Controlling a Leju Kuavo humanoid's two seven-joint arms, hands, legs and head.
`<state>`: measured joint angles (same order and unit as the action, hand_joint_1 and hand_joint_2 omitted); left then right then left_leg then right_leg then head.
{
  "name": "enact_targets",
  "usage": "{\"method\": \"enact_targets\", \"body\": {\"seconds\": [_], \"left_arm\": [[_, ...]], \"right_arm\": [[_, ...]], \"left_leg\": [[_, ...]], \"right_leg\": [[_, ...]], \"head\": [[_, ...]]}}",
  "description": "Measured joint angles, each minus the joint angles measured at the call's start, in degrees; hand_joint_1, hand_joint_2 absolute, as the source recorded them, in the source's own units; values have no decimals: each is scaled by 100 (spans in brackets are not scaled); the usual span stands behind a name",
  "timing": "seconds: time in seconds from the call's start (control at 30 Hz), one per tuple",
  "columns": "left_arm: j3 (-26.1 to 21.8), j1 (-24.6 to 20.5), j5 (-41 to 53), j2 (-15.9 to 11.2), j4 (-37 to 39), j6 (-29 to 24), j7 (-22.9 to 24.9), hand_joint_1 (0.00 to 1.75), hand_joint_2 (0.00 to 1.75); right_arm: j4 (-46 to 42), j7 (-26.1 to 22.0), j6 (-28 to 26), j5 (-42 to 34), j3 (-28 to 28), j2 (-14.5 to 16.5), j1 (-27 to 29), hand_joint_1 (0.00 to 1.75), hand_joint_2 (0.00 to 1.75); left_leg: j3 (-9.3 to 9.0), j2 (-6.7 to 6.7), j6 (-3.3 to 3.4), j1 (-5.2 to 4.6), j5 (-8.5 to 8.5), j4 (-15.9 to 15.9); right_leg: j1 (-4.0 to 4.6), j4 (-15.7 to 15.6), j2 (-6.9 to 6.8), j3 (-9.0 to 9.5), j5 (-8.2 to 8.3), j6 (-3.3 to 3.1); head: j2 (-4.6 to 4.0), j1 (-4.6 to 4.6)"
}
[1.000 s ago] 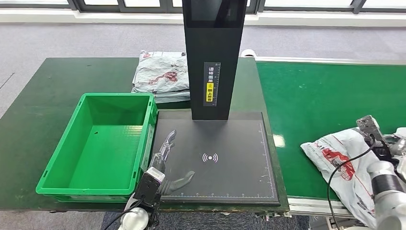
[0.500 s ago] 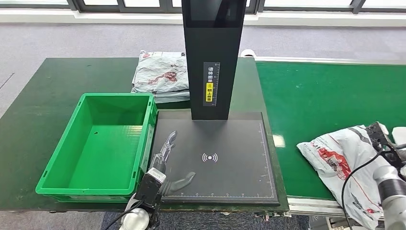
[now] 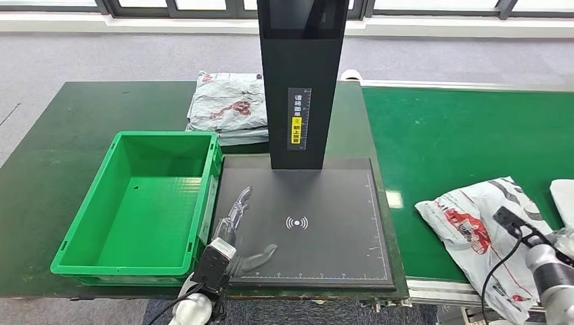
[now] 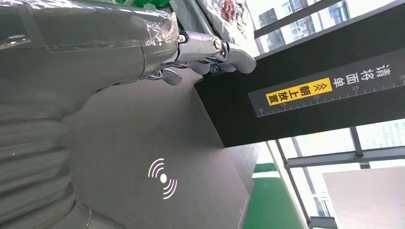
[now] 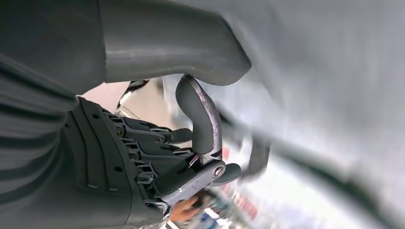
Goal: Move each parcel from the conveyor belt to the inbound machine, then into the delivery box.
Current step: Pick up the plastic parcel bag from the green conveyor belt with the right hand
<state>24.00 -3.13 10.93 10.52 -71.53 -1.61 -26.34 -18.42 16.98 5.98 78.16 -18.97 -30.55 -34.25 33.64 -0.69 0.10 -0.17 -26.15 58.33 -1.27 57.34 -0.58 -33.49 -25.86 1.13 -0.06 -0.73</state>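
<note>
Head view: left hand (image 3: 237,220) is held open, holding nothing, above the matte black scanner pad (image 3: 325,203). Right hand (image 5: 191,162) is open beside the crinkled white plastic parcel (image 3: 474,227) overhanging the green belt's (image 3: 440,135) near edge.

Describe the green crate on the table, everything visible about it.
The green crate looks like moulded plastic: rectangular, open-topped, with a thick rolled rim and walls sloping in to a flat floor. It holds nothing; a small dark mark shows on its floor. It stands upright on the dark green table, its right wall close against the edge of the black scanner platform. The left hand is over the platform just beside that wall; contact cannot be judged.
</note>
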Motion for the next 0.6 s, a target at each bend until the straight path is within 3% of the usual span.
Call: {"method": "enact_targets", "body": {"seconds": [0.13, 0.6], "left_arm": [[0, -86, -48, 4, 145, 107, -94, 0, 175], [0, -138, -76, 9, 317, 141, -135, 0, 175]], "right_arm": [[74, -298, 727, 83, 120, -33, 123, 0, 175], [147, -345, 862, 111, 234, -82, 140, 0, 175]], "left_leg": [[1, 2, 0, 0, 0, 0], [1, 3, 0, 0, 0, 0]], "right_leg": [[-1, 1, 4, -1, 0, 0], [0, 0, 5, -2, 0, 0]], "head": [[0, 0], [0, 1]]}}
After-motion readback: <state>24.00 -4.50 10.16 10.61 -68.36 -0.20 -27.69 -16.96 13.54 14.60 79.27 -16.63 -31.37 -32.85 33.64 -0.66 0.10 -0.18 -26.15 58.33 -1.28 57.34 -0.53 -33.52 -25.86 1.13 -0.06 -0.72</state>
